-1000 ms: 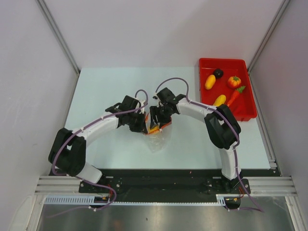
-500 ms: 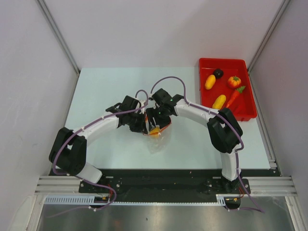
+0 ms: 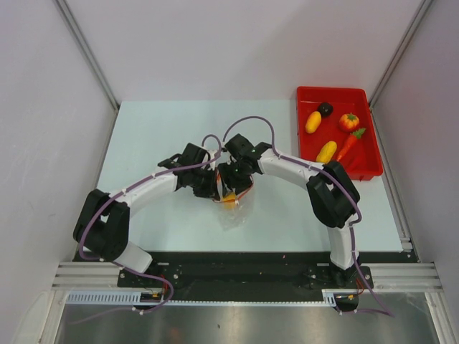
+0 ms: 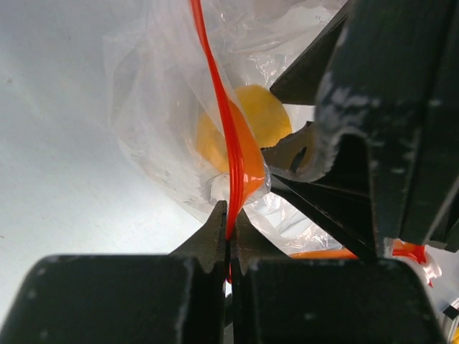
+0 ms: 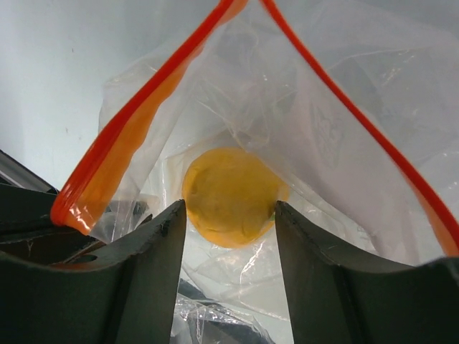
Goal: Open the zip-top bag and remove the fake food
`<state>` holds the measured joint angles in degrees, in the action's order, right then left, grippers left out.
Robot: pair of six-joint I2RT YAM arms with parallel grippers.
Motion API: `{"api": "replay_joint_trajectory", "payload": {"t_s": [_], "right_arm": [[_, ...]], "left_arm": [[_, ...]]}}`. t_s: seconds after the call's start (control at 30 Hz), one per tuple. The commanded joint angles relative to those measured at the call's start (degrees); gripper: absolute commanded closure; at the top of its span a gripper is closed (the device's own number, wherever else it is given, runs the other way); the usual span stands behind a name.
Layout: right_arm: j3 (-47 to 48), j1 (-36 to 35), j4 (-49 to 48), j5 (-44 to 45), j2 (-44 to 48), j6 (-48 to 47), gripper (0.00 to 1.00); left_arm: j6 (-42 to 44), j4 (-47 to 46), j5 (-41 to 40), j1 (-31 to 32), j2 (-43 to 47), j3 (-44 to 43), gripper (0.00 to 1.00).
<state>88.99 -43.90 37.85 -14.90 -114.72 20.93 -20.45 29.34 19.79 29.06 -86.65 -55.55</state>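
Well left of the red tray (image 3: 337,100), pinches the zip-top bag (image 3: 235,208) by its strip in the closed left gripper (image 4: 228,222); flanks the fake food (image 5: 226,183) inside with right gripper (image 5: 229,204) parted, empty. Risks clamping film too, pulling bag free.

The worktop (image 3: 150,136) is a pale blue-green sheet, evenly lit from above with only soft shadows. Plain white panels close it in: a back wall (image 3: 244,43), a left wall (image 3: 43,129) and a right wall (image 3: 430,143). A slanting grey metal strut (image 3: 86,54) runs up from the far left corner, and another (image 3: 401,54) from the far right. Along the near edge lies a black base plate (image 3: 244,269), then an aluminium rail (image 3: 86,276), a white slotted cable channel (image 3: 107,296) and a brushed steel sheet (image 3: 237,326).
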Motion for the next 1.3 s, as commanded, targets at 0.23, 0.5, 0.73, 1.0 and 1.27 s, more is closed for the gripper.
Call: {"api": "replay_joint_trajectory", "payload": {"t_s": [0.23, 0.5, 0.73, 1.0, 1.27], "right_arm": [[-0.05, -1.01, -1.11, -0.13, -0.86, 0.52, 0.68], [-0.22, -0.66, -0.93, 1.1, 4.41, 0.69, 1.0], [-1.27, 0.3, -0.14, 1.18, 10.38, 1.39, 1.0], [-1.63, 0.75, -1.11, -2.94, 8.46, 0.96, 0.92], [-0.31, -0.04, 0.21, -5.76, 1.34, -0.01, 0.6]], "left_arm": [[0.93, -1.31, 1.13, -0.14, 1.05, 0.97, 1.0], [1.11, -0.69, -0.63, -0.23, 2.8, 0.97, 1.0], [1.02, -0.87, -0.98, -0.14, 2.63, 0.97, 1.0], [0.94, -1.48, 0.6, -0.14, 2.1, 0.97, 1.0], [1.11, -1.22, 0.69, -0.23, 2.1, 1.23, 1.0]]}}
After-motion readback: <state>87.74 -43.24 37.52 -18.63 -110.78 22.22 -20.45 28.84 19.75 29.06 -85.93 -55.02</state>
